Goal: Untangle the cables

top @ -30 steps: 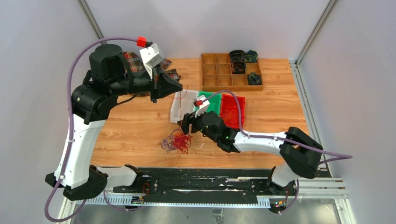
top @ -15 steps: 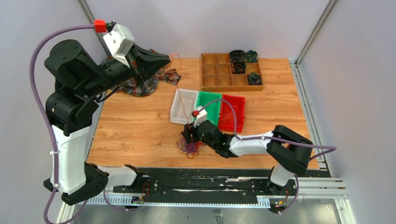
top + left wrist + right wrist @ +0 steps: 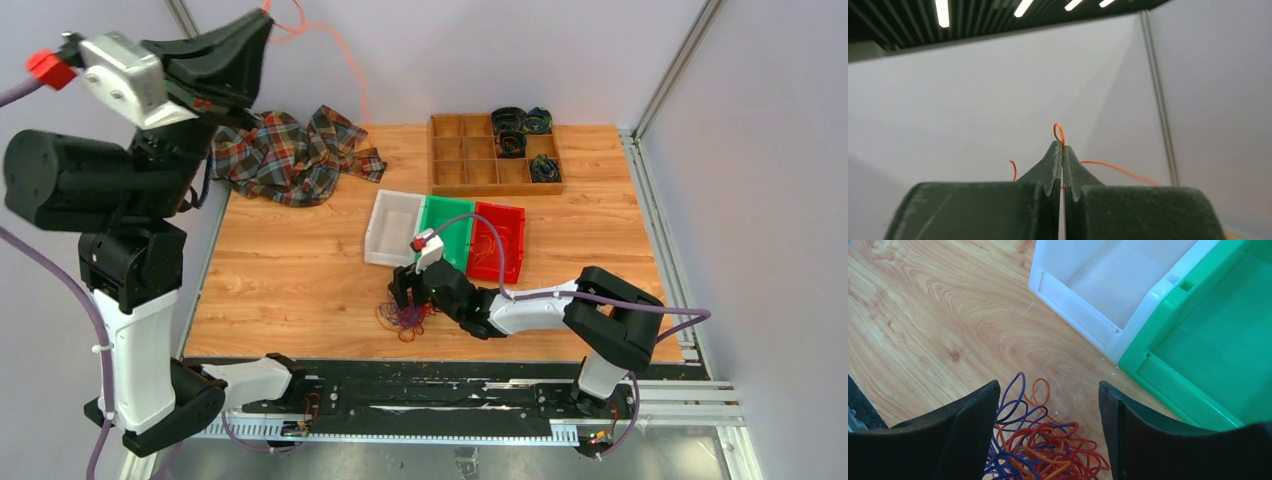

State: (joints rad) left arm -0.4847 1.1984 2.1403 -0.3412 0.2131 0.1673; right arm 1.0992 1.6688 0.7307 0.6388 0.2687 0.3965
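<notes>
A fist-sized tangle of red, purple and orange cables (image 3: 403, 318) lies on the wooden table near its front edge. My right gripper (image 3: 405, 296) stands low over it, open, its two black fingers straddling the tangle (image 3: 1048, 450) without closing. My left gripper (image 3: 266, 16) is raised high at the upper left and is shut on one thin orange cable (image 3: 1059, 131). That orange cable (image 3: 356, 90) trails from it down toward the table's back. In the left wrist view a small loop of it pokes out past the closed fingertips.
White (image 3: 393, 228), green (image 3: 447, 225) and red (image 3: 500, 240) bins sit side by side just behind the tangle; the red one holds orange wires. A wooden compartment box (image 3: 470, 153) stands at the back, and a plaid cloth (image 3: 290, 155) at the back left.
The left arm has swung up and to the left, lifting the orange cable high off the table. The right gripper came down and forward over the tangle and stays open.
</notes>
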